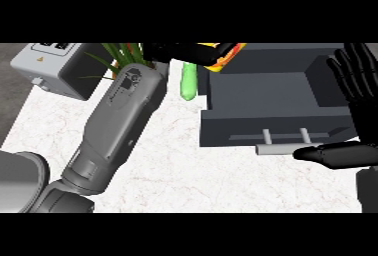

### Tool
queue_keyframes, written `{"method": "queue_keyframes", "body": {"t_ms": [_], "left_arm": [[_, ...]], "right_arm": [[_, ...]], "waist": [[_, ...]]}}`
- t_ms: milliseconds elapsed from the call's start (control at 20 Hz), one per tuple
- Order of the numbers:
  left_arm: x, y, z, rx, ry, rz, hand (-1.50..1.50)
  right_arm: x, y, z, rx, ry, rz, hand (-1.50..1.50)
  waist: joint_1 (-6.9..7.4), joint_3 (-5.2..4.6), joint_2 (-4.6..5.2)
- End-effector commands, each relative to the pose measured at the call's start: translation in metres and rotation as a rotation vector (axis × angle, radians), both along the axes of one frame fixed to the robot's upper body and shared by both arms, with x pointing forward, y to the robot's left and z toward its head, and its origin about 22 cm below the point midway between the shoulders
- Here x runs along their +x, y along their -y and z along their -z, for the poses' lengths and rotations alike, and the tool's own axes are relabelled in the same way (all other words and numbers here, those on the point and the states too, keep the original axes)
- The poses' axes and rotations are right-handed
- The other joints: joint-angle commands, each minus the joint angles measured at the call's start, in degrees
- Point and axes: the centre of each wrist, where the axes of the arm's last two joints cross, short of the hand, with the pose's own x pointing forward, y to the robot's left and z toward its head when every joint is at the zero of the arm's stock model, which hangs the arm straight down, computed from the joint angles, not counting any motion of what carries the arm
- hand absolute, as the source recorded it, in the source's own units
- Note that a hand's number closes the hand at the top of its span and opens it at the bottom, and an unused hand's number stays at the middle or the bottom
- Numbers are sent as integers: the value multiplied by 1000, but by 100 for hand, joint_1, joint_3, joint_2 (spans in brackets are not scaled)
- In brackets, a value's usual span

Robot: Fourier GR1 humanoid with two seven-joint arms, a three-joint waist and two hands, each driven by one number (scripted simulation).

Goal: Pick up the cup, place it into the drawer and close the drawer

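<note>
Nearest, at the right edge: right hand (360,120), open, fingers spread and pointing up, thumb jutting left just beside the right end of the drawer handle (284,148). Whether touching the handle, impossible to tell.

Across the white marble counter (170,170), from lower left toward top centre: grey left forearm (118,125).

Right of centre: dark grey drawer (221,95), pulled open, nothing visible in it.

Just left of the drawer: a slim green vegetable (189,82), lying on the counter.

At the top edge: left hand (168,50), cut off by the frame, against the yellow-and-red cup (226,55) beyond the drawer's back left corner; open or closed, impossible to tell.

Far left: green plant (118,52) and grey boxy appliance (55,67).
</note>
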Motion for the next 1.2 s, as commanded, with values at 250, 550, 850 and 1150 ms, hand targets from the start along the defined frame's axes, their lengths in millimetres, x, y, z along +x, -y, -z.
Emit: {"method": "queue_keyframes", "body": {"t_ms": [250, 550, 850, 1150], "left_arm": [[10, 44, -14, 159, -176, -116, 150], [17, 41, 2, 277, -261, -39, 150], [12, 31, 43, 382, -352, -35, 150], [7, 30, 51, 298, -332, -22, -150]], "right_arm": [[12, 0, -3, 2, 18, -30, -150], [18, -16, -10, 1, 30, -64, -150], [18, -24, -8, 2, 49, -141, -150], [21, -37, -11, 2, 50, -201, -150]], "waist": [[-310, 7, 74], [-406, 5, 152], [-873, 13, 242], [-1036, 5, 282]]}}
